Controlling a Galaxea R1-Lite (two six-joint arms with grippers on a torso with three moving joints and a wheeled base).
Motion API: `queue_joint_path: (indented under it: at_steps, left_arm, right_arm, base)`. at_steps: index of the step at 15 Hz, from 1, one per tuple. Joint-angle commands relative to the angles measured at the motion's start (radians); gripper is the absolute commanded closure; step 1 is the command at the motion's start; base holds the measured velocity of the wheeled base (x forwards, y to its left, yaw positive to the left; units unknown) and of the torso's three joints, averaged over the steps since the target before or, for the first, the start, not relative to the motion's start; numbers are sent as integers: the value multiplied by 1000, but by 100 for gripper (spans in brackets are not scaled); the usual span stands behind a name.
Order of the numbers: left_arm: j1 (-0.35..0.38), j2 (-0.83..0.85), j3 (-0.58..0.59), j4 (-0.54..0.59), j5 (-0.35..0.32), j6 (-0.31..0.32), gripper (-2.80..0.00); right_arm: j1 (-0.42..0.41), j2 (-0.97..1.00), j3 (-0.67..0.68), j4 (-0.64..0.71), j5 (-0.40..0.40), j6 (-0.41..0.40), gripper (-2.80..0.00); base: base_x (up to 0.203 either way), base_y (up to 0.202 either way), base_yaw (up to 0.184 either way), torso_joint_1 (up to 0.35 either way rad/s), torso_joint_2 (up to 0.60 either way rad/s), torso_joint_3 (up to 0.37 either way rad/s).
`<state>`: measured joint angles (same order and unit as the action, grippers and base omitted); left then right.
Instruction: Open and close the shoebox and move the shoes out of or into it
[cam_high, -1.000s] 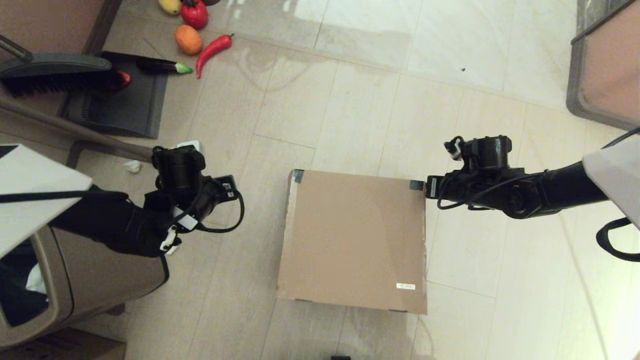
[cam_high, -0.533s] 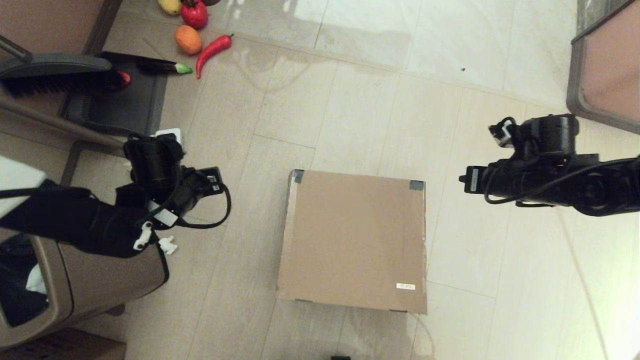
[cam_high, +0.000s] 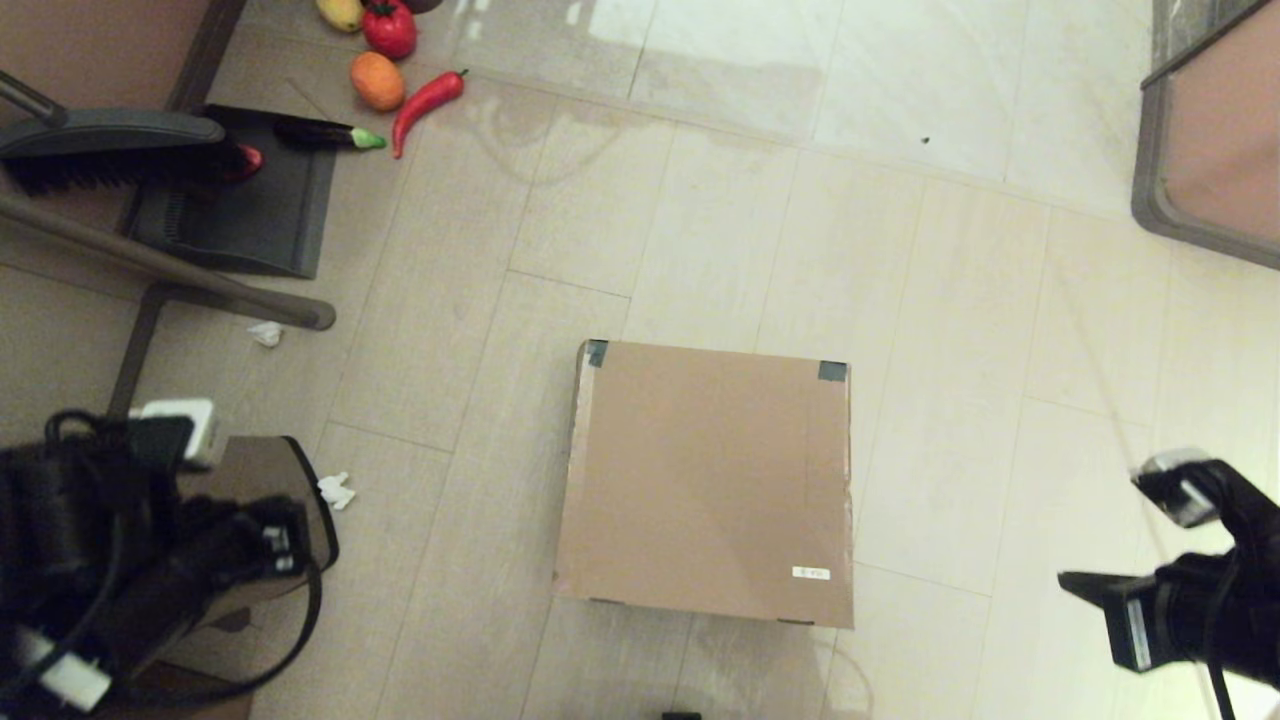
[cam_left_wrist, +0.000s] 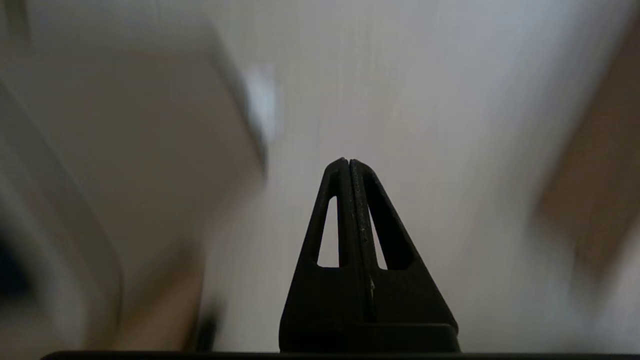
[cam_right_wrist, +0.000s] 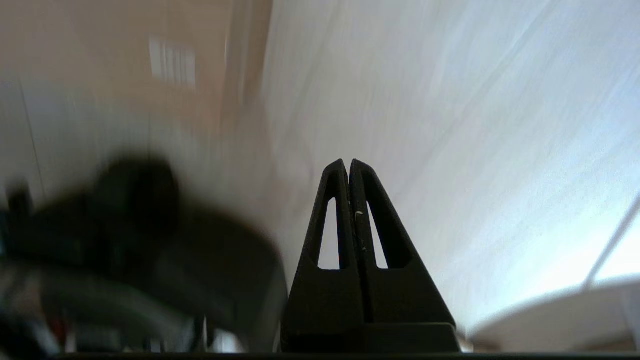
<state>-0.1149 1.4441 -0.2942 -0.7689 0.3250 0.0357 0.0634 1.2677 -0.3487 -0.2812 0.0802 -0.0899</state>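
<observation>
The shoebox sits flat on the tiled floor with its lid down, the two dark tape patches on the edge away from the robot and the small white label toward its near right corner. No shoes are to be seen anywhere — I would guess they are inside, but the shut lid hides that.

Both arms stand well apart from the shoebox. The left gripper is off to the box's left, level with its near edge, over the brown trash bin; its two fingers are pressed together with nothing between them. The right gripper is off to the box's right, also toward the near edge, fingers likewise closed and empty.

What the next move turns on, as I judge it: the box lies between the two arms, each having to reach inward to meet a side edge. The lid looks close to square, its side-to-side run slightly the longer. Neither arm seems clearly nearer. Which edge is the hinge I cannot tell.

By the box's far left, a dustpan and some toy vegetables lie clear of all this.
</observation>
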Motion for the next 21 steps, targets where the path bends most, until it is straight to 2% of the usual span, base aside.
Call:
queue_joint_path:
  at_steps: [1, 3, 4, 7, 8, 10, 11, 13, 15, 17, 18, 21]
  left_arm:
    - [-6, -166, 254, 18, -71, -24, 0]
    - [-13, -238, 295, 146, -138, -59, 0]
    - [-15, -276, 295, 216, -148, -65, 0]
    - [-16, -515, 292, 460, -160, -92, 0]
    - [-16, -629, 283, 557, -187, -102, 0]
    - [-18, -842, 263, 716, -245, -104, 0]
    - [-16, -929, 255, 778, -265, -82, 0]
    - [37, -1096, 246, 849, -300, 6, 0]
    - [133, -1214, 240, 896, -341, 90, 0]
    - [150, -1225, 236, 911, -340, 78, 0]
    - [150, -1225, 237, 918, -342, 92, 0]
    - [135, -1324, 238, 917, -345, 85, 0]
  right_arm:
    - [0, -96, 167, -65, 0, -10, 0]
    - [3, -138, 322, -154, 1, -34, 0]
    - [4, -203, 354, -123, 2, -40, 0]
    - [14, -508, 330, 216, -6, -52, 0]
    - [20, -583, 316, 319, -10, -51, 0]
    - [27, -725, 302, 389, -14, -56, 0]
    - [32, -804, 299, 404, -15, -60, 0]
    - [48, -956, 298, 415, -16, -63, 0]
    - [59, -996, 330, 322, -40, -55, 0]
    - [-15, -989, 333, 322, -55, -46, 0]
    - [-52, -994, 330, 332, -56, -47, 0]
    - [-58, -1173, 329, 335, -44, -51, 0]
  base:
    - [0, 0, 0, 0, 0, 0]
    - [0, 0, 0, 0, 0, 0]
    - [0, 0, 0, 0, 0, 0]
    - [0, 0, 0, 0, 0, 0]
    - [0, 0, 0, 0, 0, 0]
    - [0, 0, 0, 0, 0, 0]
    - [0, 0, 0, 0, 0, 0]
    - [0, 0, 0, 0, 0, 0]
    - [0, 0, 0, 0, 0, 0]
    - [0, 0, 0, 0, 0, 0]
    - [0, 0, 0, 0, 0, 0]
    - [0, 0, 0, 0, 0, 0]
